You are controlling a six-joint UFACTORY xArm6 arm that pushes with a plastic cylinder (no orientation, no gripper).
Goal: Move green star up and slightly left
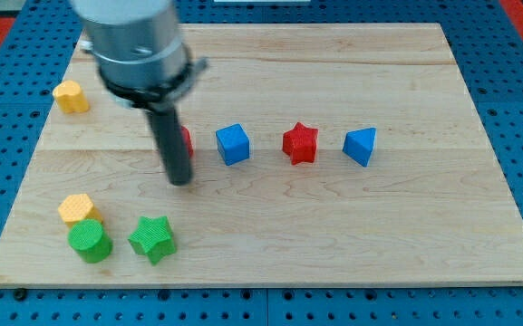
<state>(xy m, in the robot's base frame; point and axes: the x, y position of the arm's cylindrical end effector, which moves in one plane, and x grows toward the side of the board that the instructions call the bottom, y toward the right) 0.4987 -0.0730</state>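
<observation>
The green star (152, 238) lies near the view's bottom left of the wooden board (334, 226). My tip (180, 180) rests on the board above and slightly right of the star, a short gap away, not touching it. A green cylinder (90, 241) stands just left of the star, with a yellow block (79, 209) above the cylinder.
A red block (186, 141) is mostly hidden behind my rod. To its right in a row are a blue cube (233, 144), a red star (301, 143) and a blue block (360, 146). Another yellow block (72, 96) sits at the upper left.
</observation>
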